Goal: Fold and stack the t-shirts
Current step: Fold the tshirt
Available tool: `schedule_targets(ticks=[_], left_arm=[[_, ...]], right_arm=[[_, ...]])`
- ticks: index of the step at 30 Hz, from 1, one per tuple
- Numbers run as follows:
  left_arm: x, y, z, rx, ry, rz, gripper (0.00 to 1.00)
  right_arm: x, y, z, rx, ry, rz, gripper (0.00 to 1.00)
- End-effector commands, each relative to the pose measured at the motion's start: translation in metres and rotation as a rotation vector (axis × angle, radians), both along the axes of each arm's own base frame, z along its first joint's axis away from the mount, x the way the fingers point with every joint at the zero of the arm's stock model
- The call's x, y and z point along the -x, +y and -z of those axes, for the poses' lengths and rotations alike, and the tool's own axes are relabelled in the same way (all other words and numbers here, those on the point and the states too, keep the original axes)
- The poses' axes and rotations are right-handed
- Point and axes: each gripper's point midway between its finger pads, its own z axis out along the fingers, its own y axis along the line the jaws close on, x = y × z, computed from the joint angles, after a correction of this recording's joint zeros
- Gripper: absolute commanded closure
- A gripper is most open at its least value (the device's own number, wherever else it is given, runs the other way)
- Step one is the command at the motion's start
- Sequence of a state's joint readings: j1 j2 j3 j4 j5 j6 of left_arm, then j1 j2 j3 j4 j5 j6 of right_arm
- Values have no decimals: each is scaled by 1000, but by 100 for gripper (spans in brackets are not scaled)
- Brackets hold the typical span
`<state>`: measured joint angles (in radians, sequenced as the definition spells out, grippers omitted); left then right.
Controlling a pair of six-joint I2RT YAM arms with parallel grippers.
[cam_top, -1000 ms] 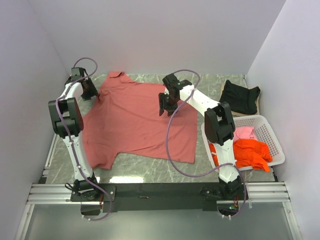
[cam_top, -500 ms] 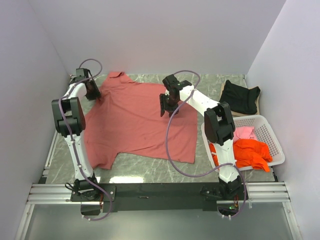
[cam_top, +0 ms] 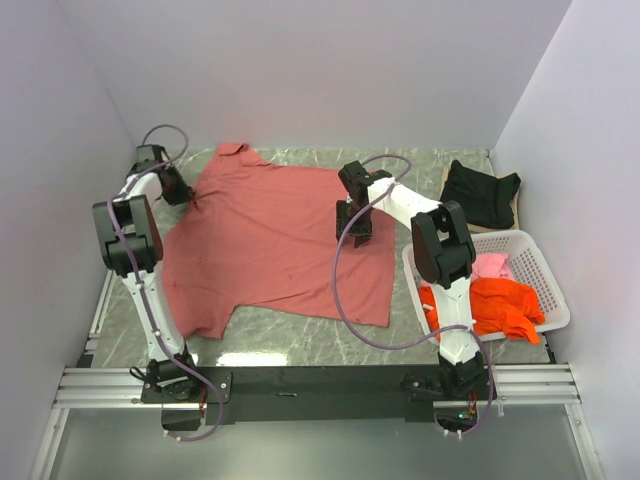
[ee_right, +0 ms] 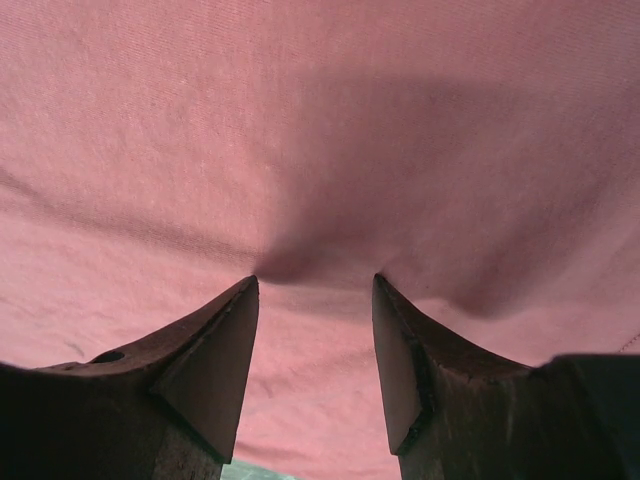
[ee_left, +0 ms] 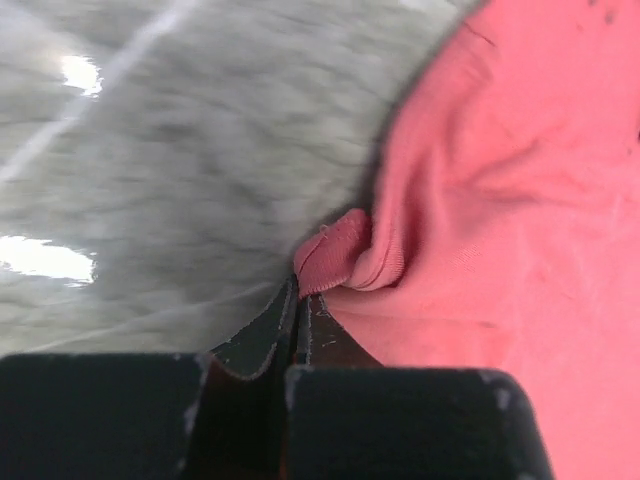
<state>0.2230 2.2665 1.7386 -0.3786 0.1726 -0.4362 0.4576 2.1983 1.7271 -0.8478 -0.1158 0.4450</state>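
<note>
Two grippers at work on the brick-red t-shirt (cam_top: pixel 270 240), which lies spread flat across the middle of the table (cam_top: pixel 420 165).

Nearest on the right, the white basket (cam_top: pixel 545 270) holds the orange t-shirt (cam_top: pixel 500 305) with the pink t-shirt (cam_top: pixel 490 265) behind it. The right gripper (cam_top: pixel 358 225) stands over the red cloth's right side. Only its wrist view shows the jaws spread, tips down on the fabric with a small pucker between them (ee_right: pixel 315 285). Farther back on the left, the left gripper (cam_top: pixel 175 185) meets the sleeve edge. Its wrist view shows the fingers pressed together, pinching a bunched roll of hem (ee_left: pixel 297 295). The black t-shirt (cam_top: pixel 480 192) lies folded at the far right corner, seen only from above.
</note>
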Motion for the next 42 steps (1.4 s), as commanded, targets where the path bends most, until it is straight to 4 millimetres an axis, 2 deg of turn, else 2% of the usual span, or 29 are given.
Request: schedule_targets(ticks=[1, 2, 5, 10, 13, 14, 16, 17, 20, 23, 29, 42], left_arm=[[5, 19, -26, 96, -74, -56, 100], [7, 26, -27, 117, -81, -78, 100], [13, 32, -29, 176, -96, -82, 99], [14, 30, -27, 237, -103, -50, 96], [12, 28, -32, 258, -117, -26, 84], [11, 30, -35, 265, -129, -29, 75], [12, 31, -40, 283, -144, -26, 67], [13, 34, -42, 291, -149, -36, 59], [11, 38, -46, 303, -167, -40, 51], [7, 40, -49, 307, -179, -35, 51], [1, 42, -51, 317, -201, -61, 56], [-4, 40, -43, 312, -187, -64, 59]], right_arm=[[4, -13, 7, 40, 9, 26, 43], [7, -14, 9, 44, 19, 26, 43], [9, -18, 13, 50, 30, 30, 43], [12, -21, 21, 61, 55, 31, 43], [14, -22, 25, 66, 64, 29, 43], [14, -22, 26, 67, 67, 28, 43], [14, -21, 27, 69, 69, 25, 43], [14, -22, 28, 70, 70, 25, 43], [13, -21, 27, 67, 68, 23, 43], [12, -21, 25, 64, 64, 21, 43], [12, -21, 24, 65, 64, 18, 43], [11, -19, 23, 59, 63, 16, 43]])
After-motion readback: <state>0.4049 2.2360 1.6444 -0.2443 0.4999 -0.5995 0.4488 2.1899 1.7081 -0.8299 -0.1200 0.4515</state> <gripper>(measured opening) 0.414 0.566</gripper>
